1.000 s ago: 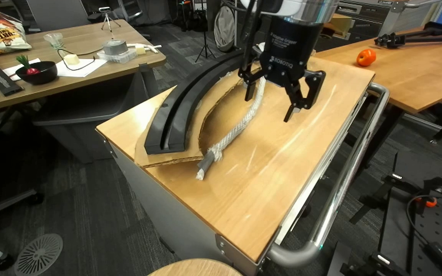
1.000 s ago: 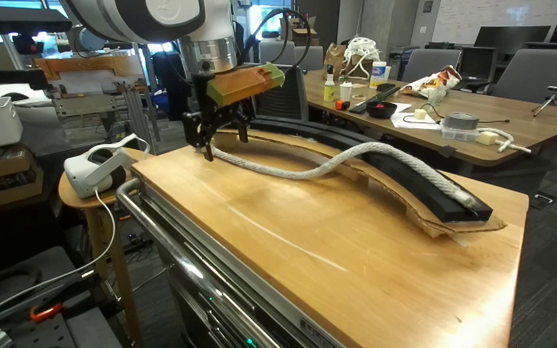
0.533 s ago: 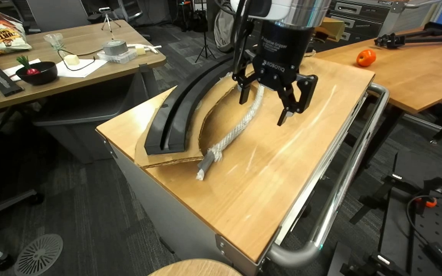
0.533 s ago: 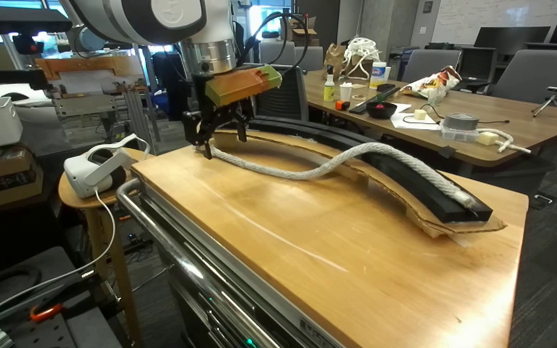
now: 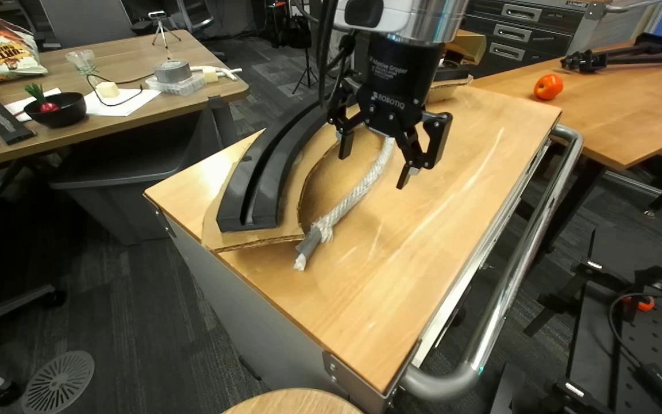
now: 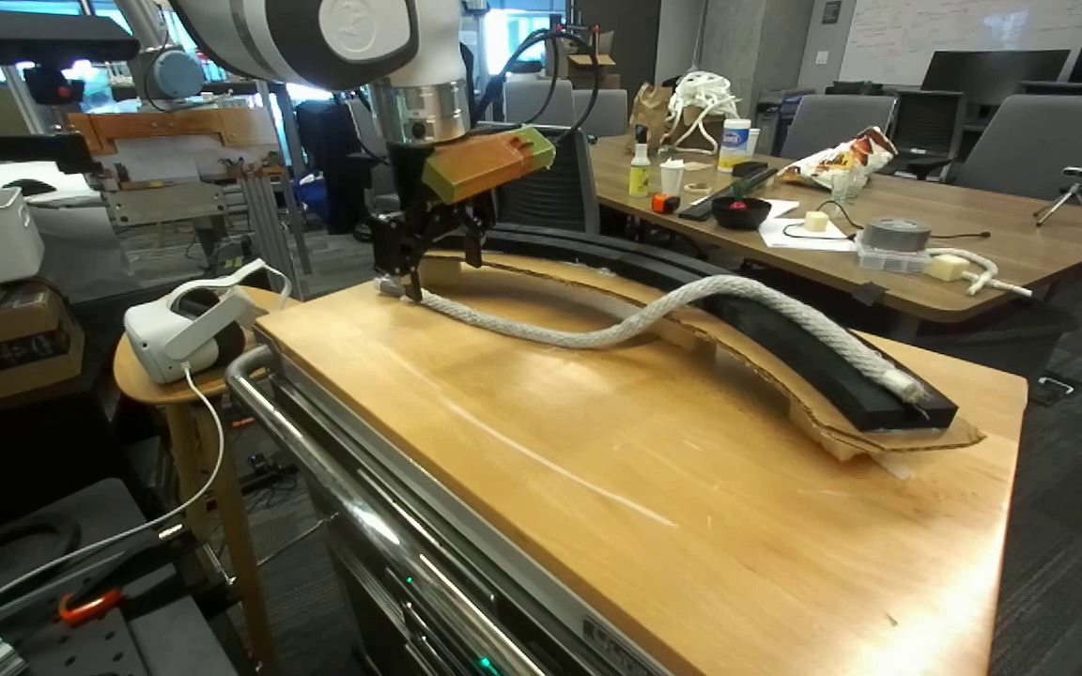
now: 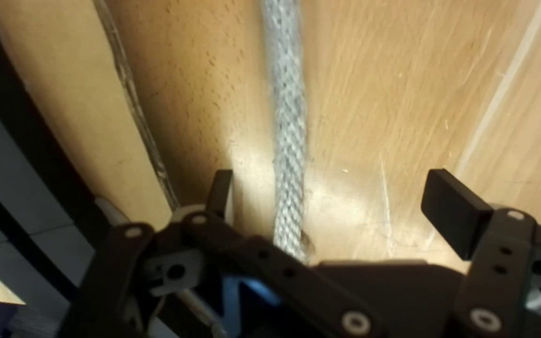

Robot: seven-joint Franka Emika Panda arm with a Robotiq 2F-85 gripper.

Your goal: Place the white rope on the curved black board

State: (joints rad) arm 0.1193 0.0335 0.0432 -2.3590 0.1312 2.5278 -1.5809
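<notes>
Hovering with the gripper (image 5: 374, 165) low over the tabletop (image 5: 365, 310), toward one short edge, and having the jaws wide apart on both sides of the white rope (image 7: 290, 141). In the wrist view, seeing the rope between these jaws, touching neither and running nearer to the jaw at the side of the curved black board (image 5: 270, 180). Finding this board on a cardboard base (image 5: 292, 198), along the long edge of the tabletop opposite to the metal rail (image 5: 514, 282). In an exterior view, noticing the far end (image 6: 898, 378) of the rope upon the board, close to a corner of the tabletop, then bending down over the cardboard base and continuing along the tabletop, under the gripper. Seeing also the grey-wrapped end (image 5: 308, 243) on the tabletop, toward that same short edge, just beside a corner of the cardboard base.
</notes>
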